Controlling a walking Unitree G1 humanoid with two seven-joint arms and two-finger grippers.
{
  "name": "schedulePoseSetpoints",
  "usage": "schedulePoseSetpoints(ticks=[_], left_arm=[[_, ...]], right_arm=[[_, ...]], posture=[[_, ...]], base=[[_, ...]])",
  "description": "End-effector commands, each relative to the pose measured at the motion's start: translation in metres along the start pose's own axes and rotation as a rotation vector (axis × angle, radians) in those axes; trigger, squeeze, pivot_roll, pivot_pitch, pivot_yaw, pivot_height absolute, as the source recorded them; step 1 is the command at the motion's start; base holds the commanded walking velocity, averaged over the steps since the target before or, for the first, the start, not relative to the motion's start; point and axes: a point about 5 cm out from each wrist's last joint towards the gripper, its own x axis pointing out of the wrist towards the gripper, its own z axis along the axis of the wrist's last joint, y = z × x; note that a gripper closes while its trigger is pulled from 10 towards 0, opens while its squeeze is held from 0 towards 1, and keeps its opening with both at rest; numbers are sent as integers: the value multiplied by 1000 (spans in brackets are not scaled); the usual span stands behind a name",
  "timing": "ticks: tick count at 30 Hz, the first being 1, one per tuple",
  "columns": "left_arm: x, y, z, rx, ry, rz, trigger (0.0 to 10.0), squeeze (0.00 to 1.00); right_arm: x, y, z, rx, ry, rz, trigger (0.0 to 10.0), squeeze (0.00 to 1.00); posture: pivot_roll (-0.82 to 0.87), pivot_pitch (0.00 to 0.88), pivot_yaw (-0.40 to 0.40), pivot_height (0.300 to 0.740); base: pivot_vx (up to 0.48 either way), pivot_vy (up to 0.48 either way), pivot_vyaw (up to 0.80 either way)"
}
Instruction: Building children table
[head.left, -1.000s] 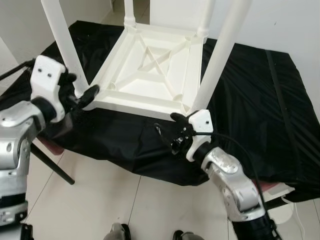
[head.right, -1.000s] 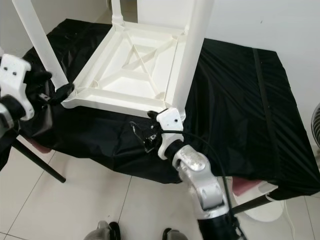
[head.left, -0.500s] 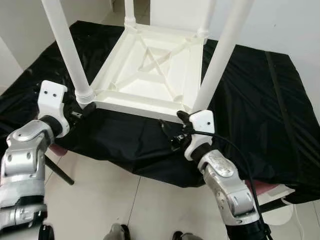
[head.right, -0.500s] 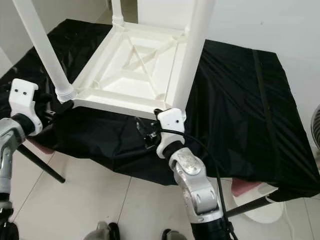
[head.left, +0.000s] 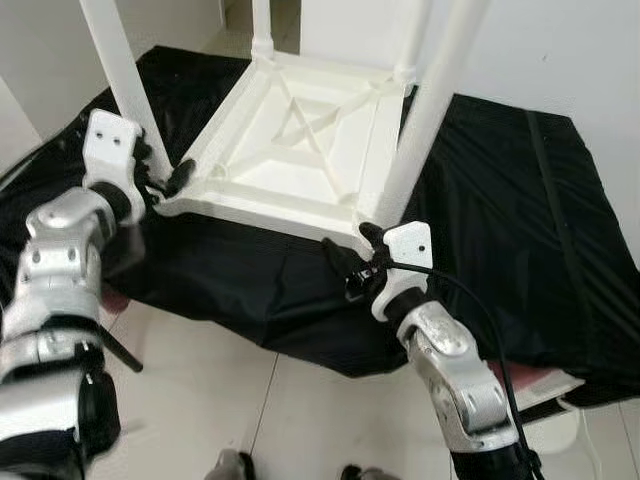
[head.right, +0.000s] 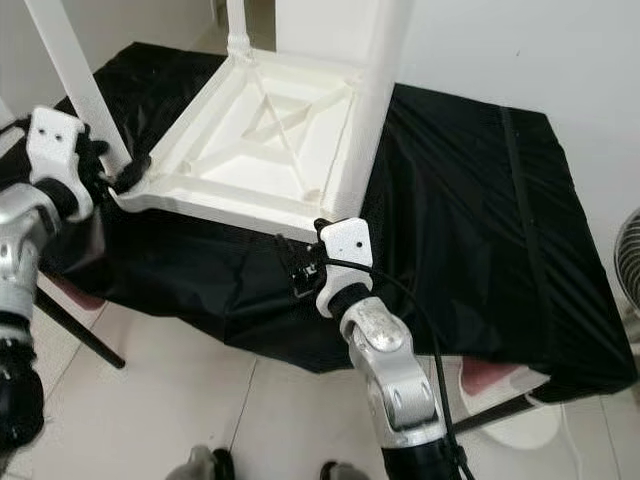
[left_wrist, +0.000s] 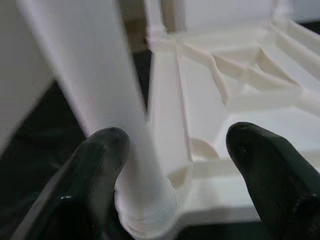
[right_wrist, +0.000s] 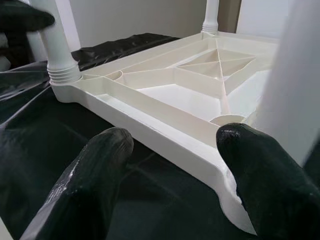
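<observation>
A white children's table (head.left: 300, 150) lies upside down on a black cloth (head.left: 520, 200), its legs pointing up. My left gripper (head.left: 165, 176) is at the near-left corner, open. Its fingers (left_wrist: 100, 160) straddle the ribbed base of the near-left leg (head.left: 120, 70) and the frame edge. In the left wrist view that leg base (left_wrist: 145, 210) sits between the two pads. My right gripper (head.left: 350, 262) is open just in front of the near-right corner, under the near-right leg (head.left: 430, 100). The frame rim (right_wrist: 175, 130) lies just beyond its fingers (right_wrist: 95, 175), apart from them.
The black cloth drapes over the front edge of the surface down toward the tiled floor (head.left: 250, 400). A thin black stand leg (head.left: 115, 350) slants under the left side. A fan's edge (head.right: 628, 250) shows at far right. White walls stand close behind.
My left gripper has shifted sideways at the near-left leg base. The right gripper stays by the near-right corner. The camera has shifted slightly.
</observation>
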Motion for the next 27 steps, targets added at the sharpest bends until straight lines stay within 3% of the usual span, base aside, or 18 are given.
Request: schedulePoseSetpoints(ticks=[1,5,12,16,27], left_arm=[[-13,37,1,-22,-16,647,10000,0],[-19,33,-2,19,-4,565,10000,0],[-22,42,0,29,-39,603,10000,0],[3,45,30,8,-123,531,10000,0],[16,44,42,-1,-99,519,10000,0]], right_arm=[[-2,3,0,2,2,10,10000,0],[-4,3,-1,-7,6,14,10000,0],[-3,3,-1,-12,3,29,10000,0],[2,7,2,-24,-10,59,10000,0],[0,8,3,-24,-13,51,10000,0]], posture=[[-75,131,7,740],[-72,129,14,740],[-57,126,-4,740],[-67,123,-3,740],[-85,134,12,740]], base=[[0,0,0],[0,0,0],[0,0,0],[0,0,0],[0,0,0]])
